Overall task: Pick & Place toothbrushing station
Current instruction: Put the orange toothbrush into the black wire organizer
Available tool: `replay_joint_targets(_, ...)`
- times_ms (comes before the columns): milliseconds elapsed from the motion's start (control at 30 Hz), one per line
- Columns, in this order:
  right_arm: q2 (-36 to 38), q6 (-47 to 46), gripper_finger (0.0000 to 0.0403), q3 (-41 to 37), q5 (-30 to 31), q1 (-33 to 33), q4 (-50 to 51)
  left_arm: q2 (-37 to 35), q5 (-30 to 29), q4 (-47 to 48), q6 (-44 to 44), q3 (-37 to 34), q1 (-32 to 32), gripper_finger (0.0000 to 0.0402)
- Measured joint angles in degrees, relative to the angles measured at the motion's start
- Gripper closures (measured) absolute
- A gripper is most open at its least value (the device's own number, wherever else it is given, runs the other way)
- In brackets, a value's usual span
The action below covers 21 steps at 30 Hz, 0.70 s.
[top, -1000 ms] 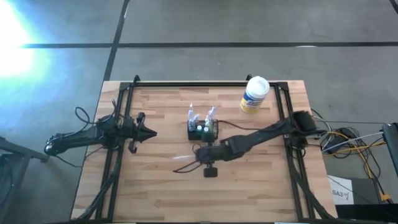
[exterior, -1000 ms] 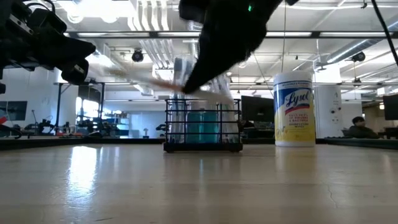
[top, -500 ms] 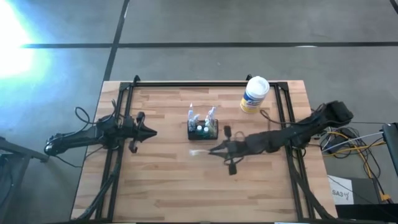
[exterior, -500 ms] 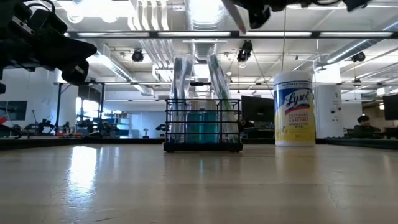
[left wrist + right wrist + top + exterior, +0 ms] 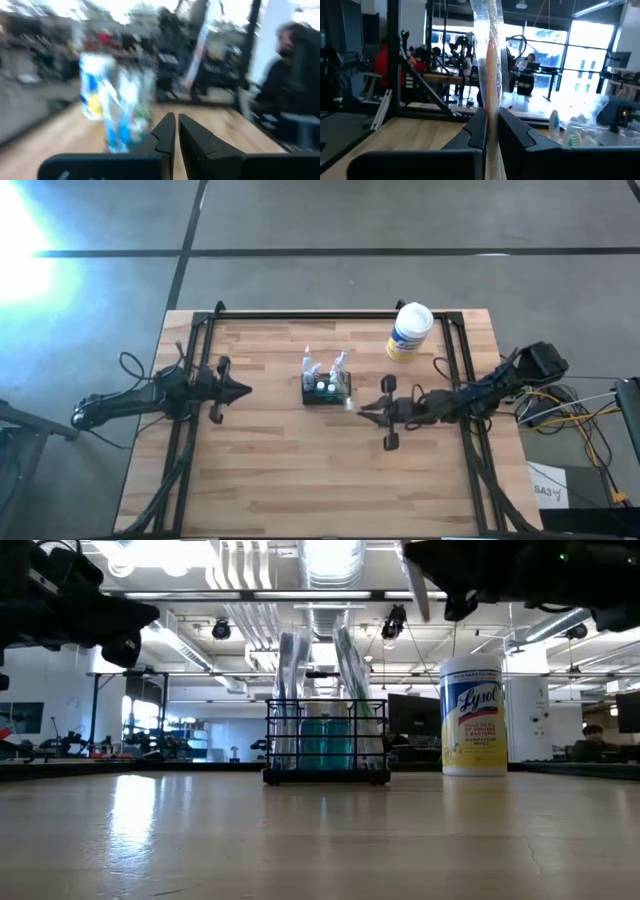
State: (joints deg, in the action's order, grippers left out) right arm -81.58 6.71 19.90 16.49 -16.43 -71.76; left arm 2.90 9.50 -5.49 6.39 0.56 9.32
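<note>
Jaws on my right gripper (image 5: 360, 410) are clamping a clear-wrapped orange-handled toothbrush (image 5: 491, 60), hanging in the air just right of the small black wire-mesh caddy (image 5: 327, 389). That caddy is sitting near the middle of the pale wooden worktop (image 5: 260, 480), holding upright wrapped toothbrushes and teal bottles, with the white-and-yellow cylindrical wipes tub (image 5: 409, 332) standing well apart toward the back right. Over at the worktop's left side, my left gripper (image 5: 245, 392) is waiting above the wood with its jaws pressed together on nothing.
</note>
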Motion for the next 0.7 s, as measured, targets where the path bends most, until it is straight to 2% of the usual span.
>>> replay_joint_targets(100, 0.0, 0.6, 0.0380, -2.3, 0.0, 0.2, -3.3, 0.4, -5.4, -3.0, -2.1, 0.3, 0.0, 0.0384)
replay_joint_targets(200, 0.0, -0.1, 0.0380, -3.7, 0.2, 0.5, -6.9, 2.1, -8.0, -4.8, -3.6, 1.2, 0.0, 0.0396)
replay_joint_targets(333, 0.0, -0.1, 0.0380, -4.2, 0.1, 0.5, -8.3, 6.7, -8.1, -9.7, -3.9, 3.3, 0.0, 0.0395)
replay_joint_targets(500, -0.6, 0.6, 0.0380, -1.8, 0.1, 0.6, -7.9, 14.7, -7.9, -10.4, -5.4, 10.5, 0.0, 0.0394)
replay_joint_targets(600, -1.8, 1.2, 0.0380, -0.5, 0.2, 0.6, -7.7, 20.6, -5.1, -10.5, -6.2, 14.8, -0.2, 0.0389)
replay_joint_targets(700, -3.7, 2.2, 0.0380, 1.4, 1.7, 0.6, -7.7, 27.0, -2.7, -10.5, -6.9, 18.7, -1.2, 0.0363)
